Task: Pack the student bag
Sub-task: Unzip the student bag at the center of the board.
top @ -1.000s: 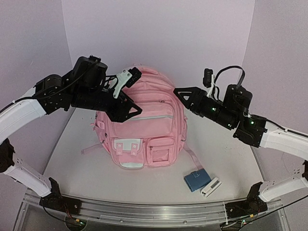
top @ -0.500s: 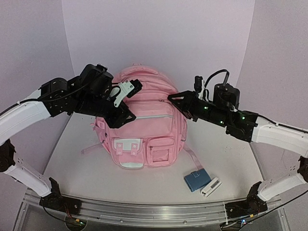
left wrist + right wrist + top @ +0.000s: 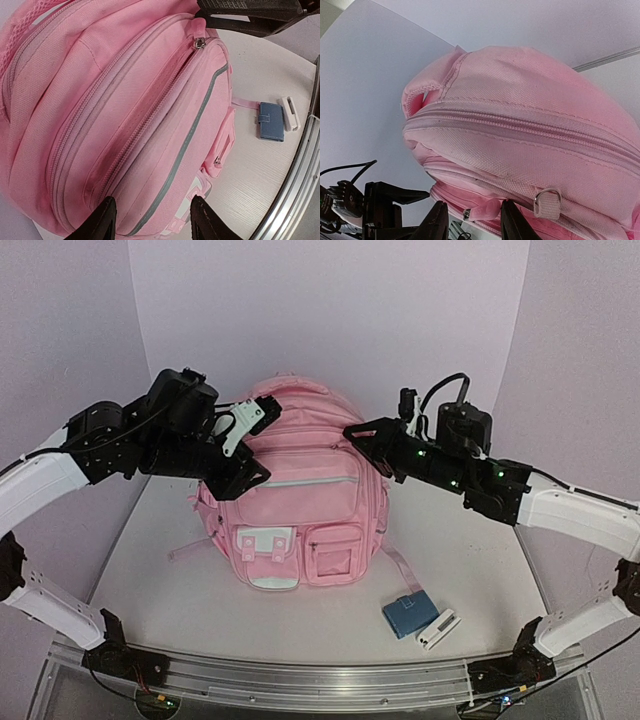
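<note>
The student bag point(image 3: 300, 510) is a big light-pink backpack standing in the middle of the table. My left gripper point(image 3: 255, 483) hovers at its upper left front. In the left wrist view its jaws point(image 3: 153, 220) are open above the pink fabric point(image 3: 125, 100), holding nothing. My right gripper point(image 3: 352, 433) is at the bag's upper right edge. In the right wrist view its fingers point(image 3: 474, 222) stand apart on either side of a pink zipper pull tab point(image 3: 487, 211), just under the bag's top seam point(image 3: 530, 125). I cannot see a firm pinch on the tab.
A blue wallet-like case point(image 3: 408, 613) and a small white block point(image 3: 438, 629) lie on the table at the bag's front right, also seen in the left wrist view point(image 3: 271, 121). A metal rail point(image 3: 300, 680) runs along the near edge.
My right arm has moved left, up to the bag's upper right edge. My left gripper has shifted a little left along the bag's upper front.
</note>
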